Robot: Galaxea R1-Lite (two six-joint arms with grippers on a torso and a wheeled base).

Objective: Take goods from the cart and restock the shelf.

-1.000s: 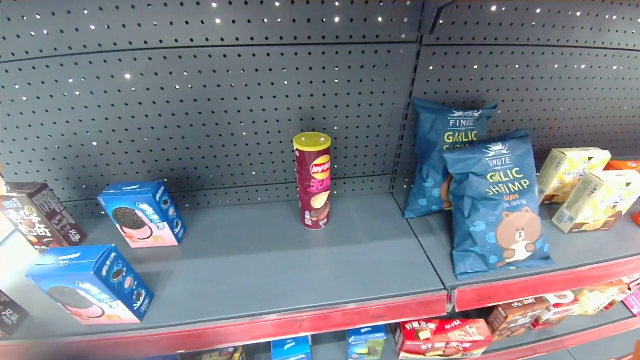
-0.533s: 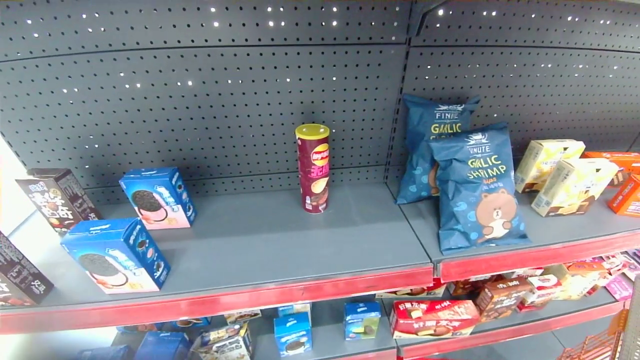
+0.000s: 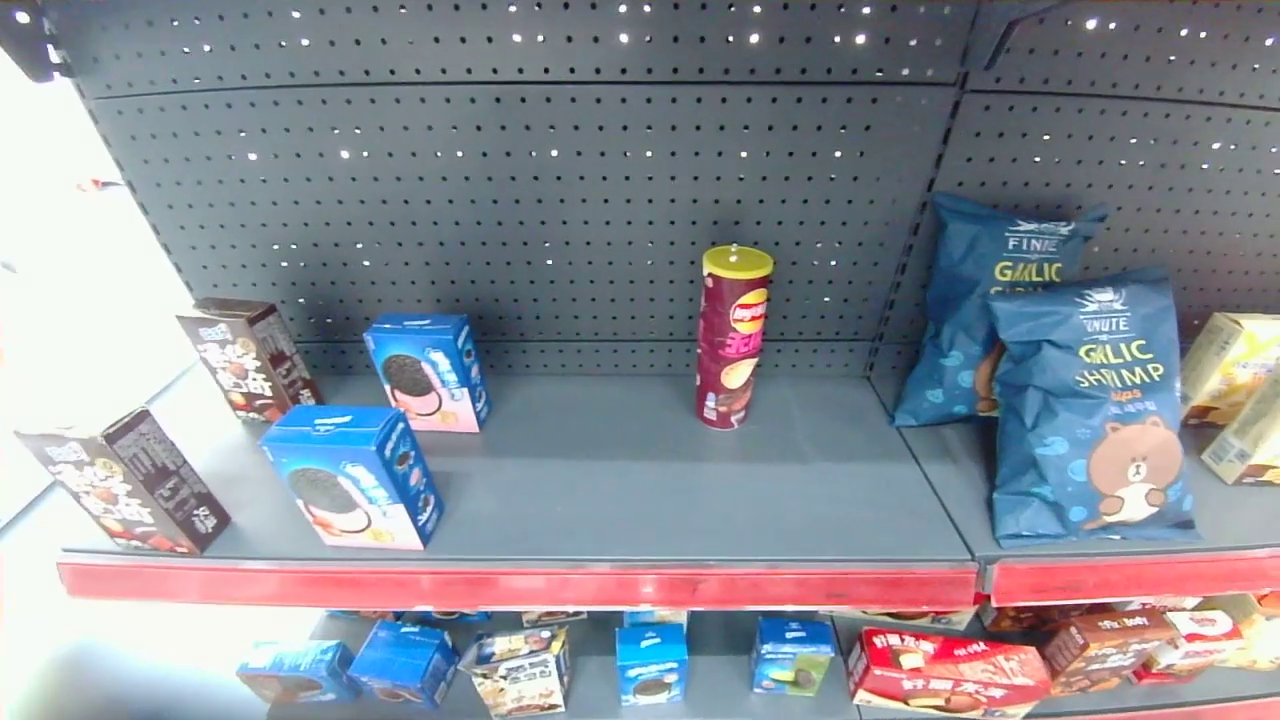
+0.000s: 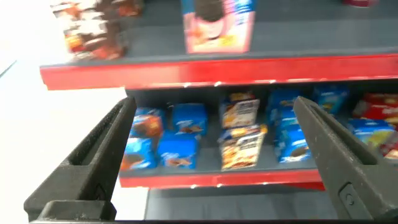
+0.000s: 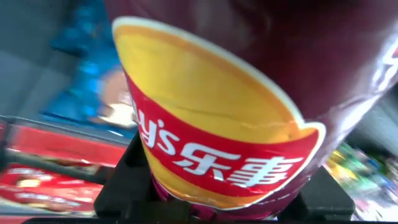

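Right wrist view: the right gripper [image 5: 224,202] clamps a maroon can [image 5: 249,93], whose label sits close against the lens. The left gripper [image 4: 216,106] is spread wide with nothing between its fingers, facing the lower shelf [image 4: 217,180]. On the upper shelf [image 3: 520,585], blue boxes [image 3: 355,475] sit at 8 o'clock, bags [image 3: 1090,400] at 3, and a second can [image 3: 735,335] stands upright at 1, near the back panel.
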